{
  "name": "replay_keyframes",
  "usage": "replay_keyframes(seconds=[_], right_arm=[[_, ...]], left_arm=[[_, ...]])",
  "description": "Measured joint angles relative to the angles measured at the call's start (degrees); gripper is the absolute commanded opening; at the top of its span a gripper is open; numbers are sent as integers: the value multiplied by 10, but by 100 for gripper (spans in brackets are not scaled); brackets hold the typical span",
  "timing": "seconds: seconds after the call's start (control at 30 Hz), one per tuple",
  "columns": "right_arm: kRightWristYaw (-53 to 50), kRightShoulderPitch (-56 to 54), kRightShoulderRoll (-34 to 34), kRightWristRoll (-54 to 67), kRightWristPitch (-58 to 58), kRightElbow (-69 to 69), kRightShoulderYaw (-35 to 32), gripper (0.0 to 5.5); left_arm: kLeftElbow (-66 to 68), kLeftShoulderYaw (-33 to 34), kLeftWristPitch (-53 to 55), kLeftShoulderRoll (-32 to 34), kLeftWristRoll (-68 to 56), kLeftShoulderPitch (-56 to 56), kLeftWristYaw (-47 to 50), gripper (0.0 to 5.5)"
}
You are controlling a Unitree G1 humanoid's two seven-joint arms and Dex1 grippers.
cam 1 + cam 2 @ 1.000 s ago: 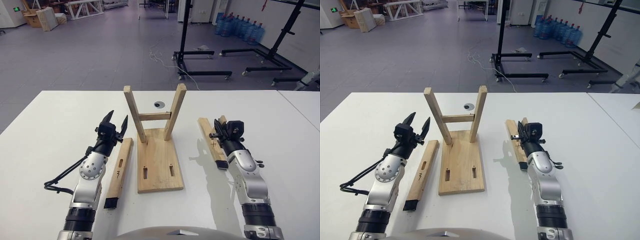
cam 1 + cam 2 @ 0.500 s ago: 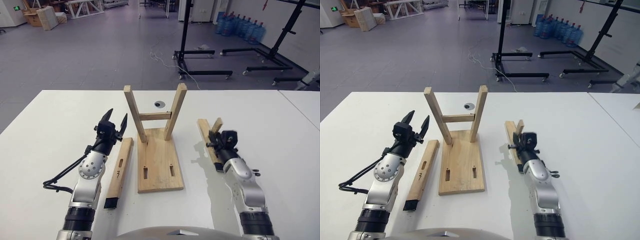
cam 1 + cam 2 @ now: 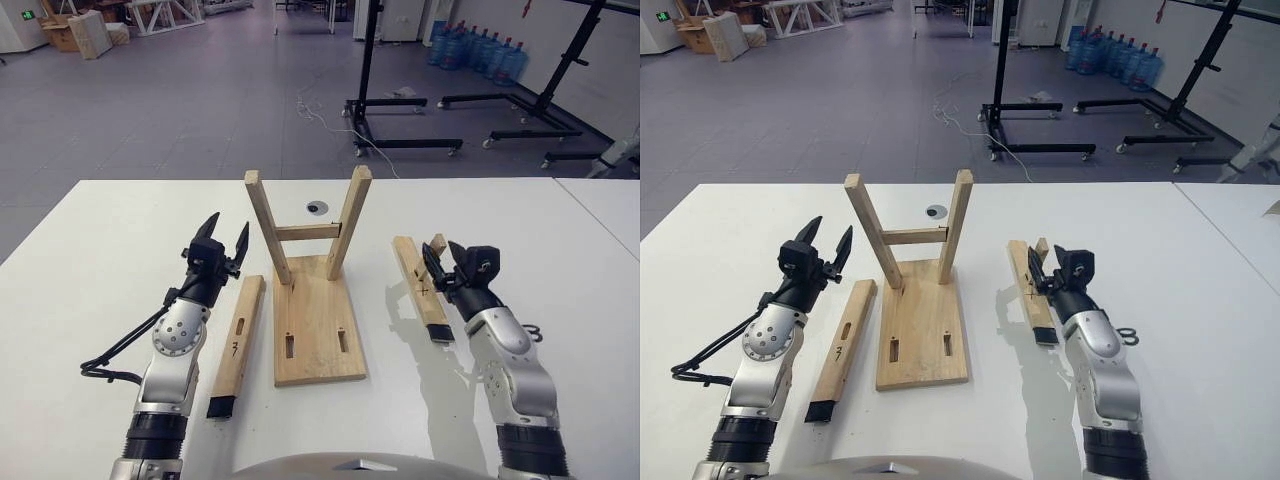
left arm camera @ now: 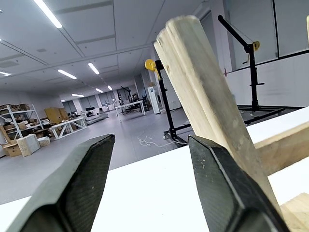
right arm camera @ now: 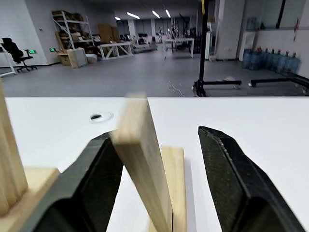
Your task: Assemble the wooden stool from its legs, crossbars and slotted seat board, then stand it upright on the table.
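Note:
The slotted seat board (image 3: 318,325) lies flat mid-table. Two legs (image 3: 262,225) (image 3: 350,220) stand up from its far end, joined by a crossbar (image 3: 310,232). A loose leg (image 3: 237,340) with a black foot lies left of the board. Another loose leg (image 3: 418,285) lies to the right, with a short wooden piece (image 3: 436,245) sticking up at its far end. My left gripper (image 3: 226,226) is open above the left leg's far end; the wrist view shows it (image 4: 150,140) holding nothing. My right gripper (image 3: 442,258) is open, its fingers (image 5: 96,183) either side of the short piece (image 5: 142,154).
A round hole (image 3: 318,208) sits in the white table (image 3: 100,260) behind the stool. A black cable (image 3: 105,365) loops beside my left arm. A second table (image 3: 610,205) adjoins on the right. Black wheeled racks (image 3: 400,110) stand on the floor beyond.
My right gripper rose over the right-hand leg, then came round so its fingers now stand either side of the short upright piece. The left arm has barely moved.

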Motion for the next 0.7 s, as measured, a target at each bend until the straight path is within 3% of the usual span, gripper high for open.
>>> replay_keyframes(seconds=[0.23, 0.5, 0.7], right_arm=[[3, -90, -35, 39, 50, -60, -20, 264], [-7, -199, -59, 27, 59, -26, -28, 264], [-31, -171, -56, -101, -25, 144, 52, 264]], left_arm=[[-6, 10, 0, 3, 0, 10, 2, 278], [-6, 9, 0, 2, 6, 11, 13, 278], [-2, 3, -1, -1, 8, 11, 13, 278]])
